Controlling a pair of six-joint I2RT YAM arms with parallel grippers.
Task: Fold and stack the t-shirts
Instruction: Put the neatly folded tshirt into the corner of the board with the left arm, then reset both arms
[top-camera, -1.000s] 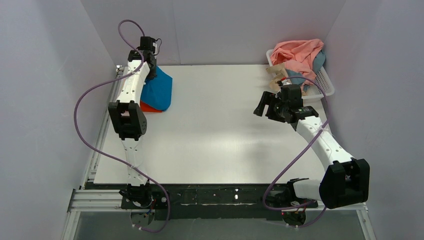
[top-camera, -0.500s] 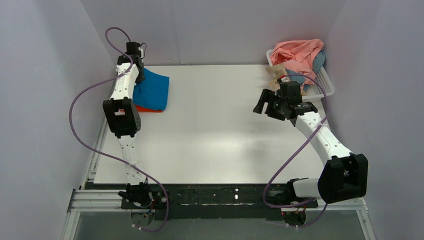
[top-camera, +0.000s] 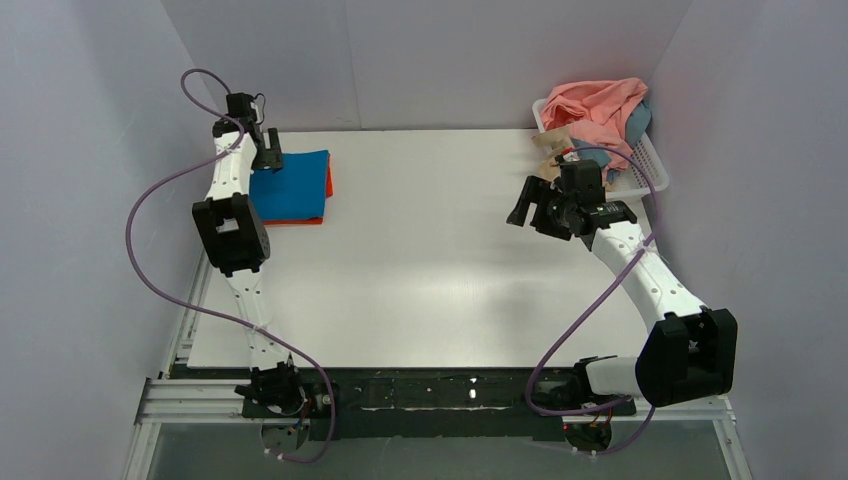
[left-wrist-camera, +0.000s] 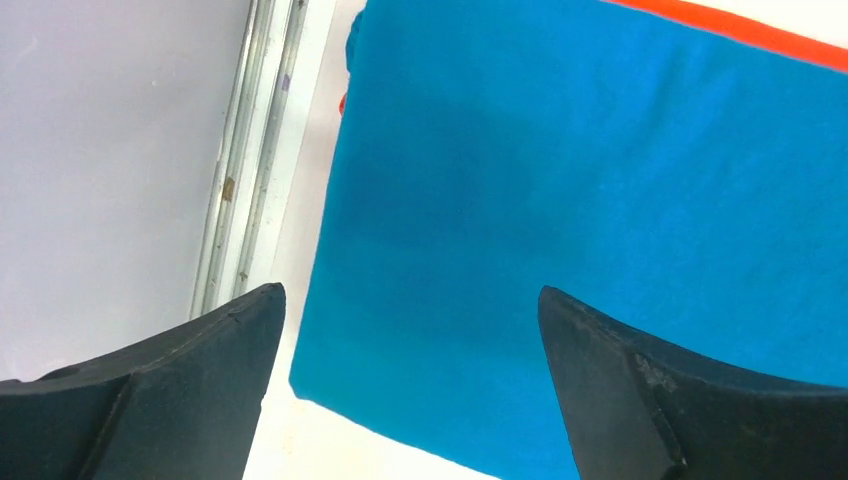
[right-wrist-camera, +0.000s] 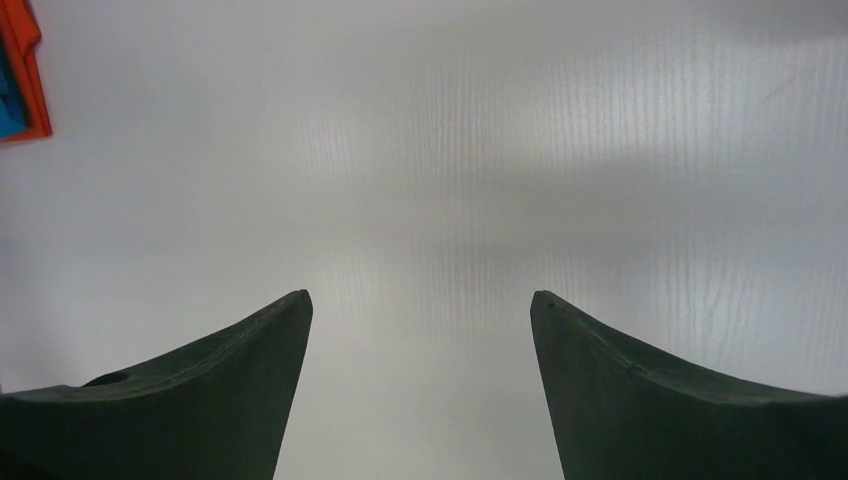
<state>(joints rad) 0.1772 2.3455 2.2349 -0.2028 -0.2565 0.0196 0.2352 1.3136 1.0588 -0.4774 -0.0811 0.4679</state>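
A folded bright blue t-shirt (top-camera: 295, 187) lies flat at the far left of the table. It rests on an orange-red t-shirt (top-camera: 328, 180), of which only an edge shows. My left gripper (top-camera: 268, 155) hovers open over the blue shirt's far left corner and holds nothing. In the left wrist view the blue cloth (left-wrist-camera: 600, 200) fills the space between the spread fingers of the left gripper (left-wrist-camera: 410, 300), with the orange-red strip (left-wrist-camera: 740, 25) beyond it. My right gripper (top-camera: 530, 210) hangs open over bare table in front of the basket; the right wrist view shows the gripper (right-wrist-camera: 420, 300) empty.
A white lattice basket (top-camera: 650, 160) at the far right corner holds a pink t-shirt (top-camera: 600, 105), a tan one (top-camera: 553, 148) and a dusty blue one (top-camera: 640, 120). Walls close in on three sides. An aluminium rail (left-wrist-camera: 245, 150) runs along the table's left edge.
The left gripper carried the draped blue shirt left, laid it flat on the orange-red one and opened. The right arm barely moved.
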